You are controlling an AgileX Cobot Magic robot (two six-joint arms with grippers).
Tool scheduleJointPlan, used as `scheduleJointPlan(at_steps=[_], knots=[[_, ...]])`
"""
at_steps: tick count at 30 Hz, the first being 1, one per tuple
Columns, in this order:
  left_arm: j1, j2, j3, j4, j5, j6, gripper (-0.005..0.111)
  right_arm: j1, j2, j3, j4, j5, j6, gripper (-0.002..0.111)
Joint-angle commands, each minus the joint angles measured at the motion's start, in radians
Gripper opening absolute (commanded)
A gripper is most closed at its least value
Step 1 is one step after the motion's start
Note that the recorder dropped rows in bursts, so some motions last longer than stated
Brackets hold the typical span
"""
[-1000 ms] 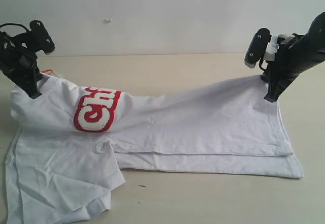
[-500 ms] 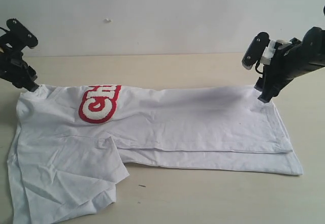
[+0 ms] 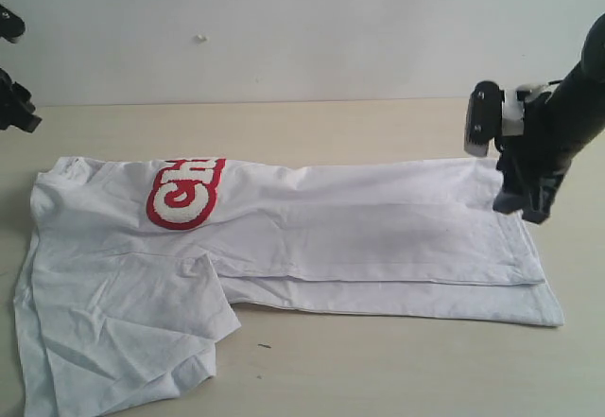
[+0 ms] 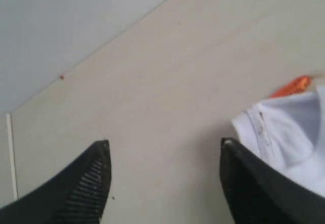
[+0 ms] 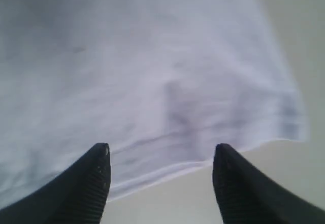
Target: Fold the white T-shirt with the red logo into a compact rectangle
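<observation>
At the far left, the left gripper (image 4: 165, 148) had let go of the collar corner it was pinching a second before. Its jaws stood wide apart with only bare table (image 3: 331, 124) between them, and it had drawn back almost out of the exterior view. The corner it dropped now lay flat, with the orange neck tag (image 4: 294, 86) poking out beside it.

The white T-shirt (image 3: 359, 228) lay stretched across the middle of the table, no longer lifted or sagging. The red logo (image 3: 184, 195) sat on its far-left part, right at the fold line. On the right, the right gripper (image 5: 160, 150) had also released the hem end and hung just above it, jaws spread and empty.

I judged that the lengthwise fold was set down and finished. The near-left sleeve still splayed out loose, so more folds were needed before the shirt made a compact rectangle.

Much was hard to read:
- Only the first letters of the logo showed; the rest curled out of sight over the far edge.
- The shirt's near-left corner ran off the frame.
- The left gripper was barely visible in the exterior view.
- The right wrist view was soft — the layers at the hem could not be counted.
</observation>
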Motion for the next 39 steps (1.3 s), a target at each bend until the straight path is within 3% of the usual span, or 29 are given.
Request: scheduleJointPlan(at_steps=[1, 5, 8, 11, 13, 14, 16, 17, 20, 27, 34, 39], knots=[[-0.012, -0.033, 0.001, -0.007, 0.203, 0.004, 0.061, -0.003, -0.02, -0.006, -0.009, 0.255, -0.063, 0.056], [-0.013, -0.046, 0.001, -0.013, 0.332, 0.004, 0.061, 0.022, -0.033, -0.006, -0.091, 0.445, -0.014, 0.056], [-0.013, -0.05, 0.001, -0.094, 0.395, 0.002, 0.061, 0.051, -0.034, -0.004, -0.153, 0.466, 0.104, 0.056], [-0.013, -0.05, 0.001, -0.213, 0.453, 0.004, 0.058, 0.061, -0.037, -0.006, 0.036, 0.451, 0.217, 0.056], [-0.013, -0.051, 0.001, -0.223, 0.494, 0.006, 0.041, 0.061, -0.048, -0.006, 0.128, 0.41, 0.298, 0.055], [-0.013, -0.051, 0.001, -0.227, 0.526, 0.011, 0.024, 0.061, -0.054, -0.006, 0.127, 0.402, 0.323, 0.052], [-0.013, -0.051, 0.001, -0.269, 0.57, 0.033, 0.004, 0.066, -0.054, -0.006, 0.066, 0.433, 0.274, 0.046], [-0.013, -0.051, 0.001, -0.297, 0.586, 0.052, 0.0, 0.066, -0.054, -0.004, 0.034, 0.429, 0.274, 0.043], [-0.035, -0.051, 0.001, -0.375, 0.624, 0.112, 0.01, 0.066, -0.054, -0.004, -0.05, 0.39, 0.274, 0.041], [-0.112, -0.051, 0.001, -0.382, 0.636, 0.135, 0.035, 0.066, -0.019, -0.004, -0.093, 0.363, 0.247, 0.041], [-0.153, -0.051, 0.001, -0.379, 0.632, 0.139, 0.035, 0.066, 0.052, -0.004, -0.051, 0.392, 0.264, 0.041], [-0.153, -0.051, 0.001, -0.378, 0.626, 0.142, 0.035, 0.066, 0.053, -0.004, 0.096, 0.396, 0.286, 0.041]])
